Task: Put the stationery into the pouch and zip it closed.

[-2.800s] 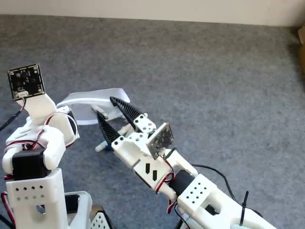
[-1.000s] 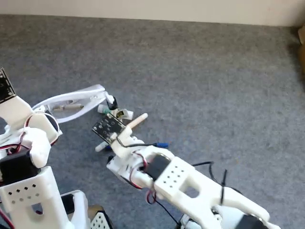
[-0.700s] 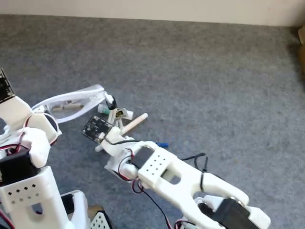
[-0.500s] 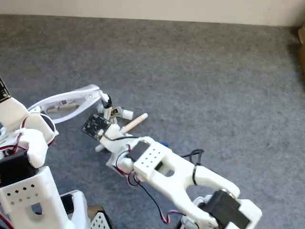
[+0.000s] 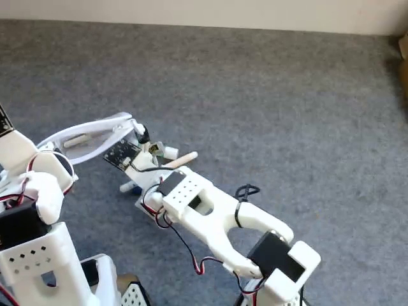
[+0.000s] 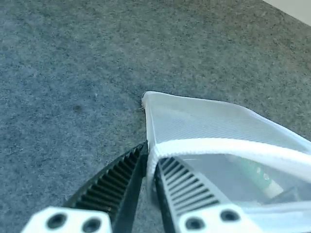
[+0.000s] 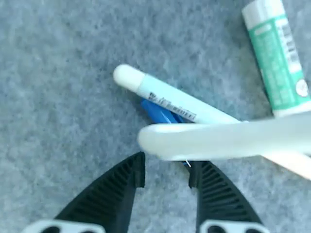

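High view: a see-through white mesh pouch point(image 5: 89, 135) hangs over the grey fuzzy desk point(image 5: 287, 95), with a pale stick point(image 5: 76, 140) that seems to be inside. Just beside the pouch lie a green and white glue stick point(image 5: 167, 152), a tan pencil point(image 5: 183, 159) and a white pen point(image 5: 127, 187). So most of the packing and the zip are left.

Left wrist view: the left pincer point(image 6: 150, 155) is pinched tight on the pouch's rim.

Right wrist view: the right pincer point(image 7: 167, 165) is open and empty, with the white pen just past its tips.

barcode print on white pen point(image 7: 167, 99), green tube point(image 7: 279, 63), nothing legible
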{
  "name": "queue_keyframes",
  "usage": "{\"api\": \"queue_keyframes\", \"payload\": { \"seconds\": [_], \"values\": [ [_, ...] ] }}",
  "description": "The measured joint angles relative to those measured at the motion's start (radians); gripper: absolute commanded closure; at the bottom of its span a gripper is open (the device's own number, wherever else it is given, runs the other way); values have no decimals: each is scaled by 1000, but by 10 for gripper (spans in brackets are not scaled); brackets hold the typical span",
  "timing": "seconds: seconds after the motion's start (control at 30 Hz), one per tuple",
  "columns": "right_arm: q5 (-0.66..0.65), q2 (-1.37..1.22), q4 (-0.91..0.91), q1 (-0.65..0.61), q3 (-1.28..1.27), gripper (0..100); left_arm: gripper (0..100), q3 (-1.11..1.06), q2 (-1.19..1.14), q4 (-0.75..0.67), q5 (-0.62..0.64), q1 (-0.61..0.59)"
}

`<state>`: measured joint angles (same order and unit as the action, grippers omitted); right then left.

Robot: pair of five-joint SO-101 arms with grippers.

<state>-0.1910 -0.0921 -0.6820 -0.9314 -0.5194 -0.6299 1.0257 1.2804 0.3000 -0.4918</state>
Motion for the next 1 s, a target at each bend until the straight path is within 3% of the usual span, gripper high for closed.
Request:
{"api": "queue_keyframes", "payload": {
  "seconds": [0.43,0.63,0.8,1.0],
  "values": [
    [-2,-58,57,26,17,847,992,0,0,0,0,-2],
    [-74,-80,114,40,14,851,992,0,0,-2,0,-2],
    [-84,-80,118,44,14,996,992,0,0,-2,0,-2],
    [-89,-80,75,48,20,993,992,0,0,-2,0,-2]
  ]
}}
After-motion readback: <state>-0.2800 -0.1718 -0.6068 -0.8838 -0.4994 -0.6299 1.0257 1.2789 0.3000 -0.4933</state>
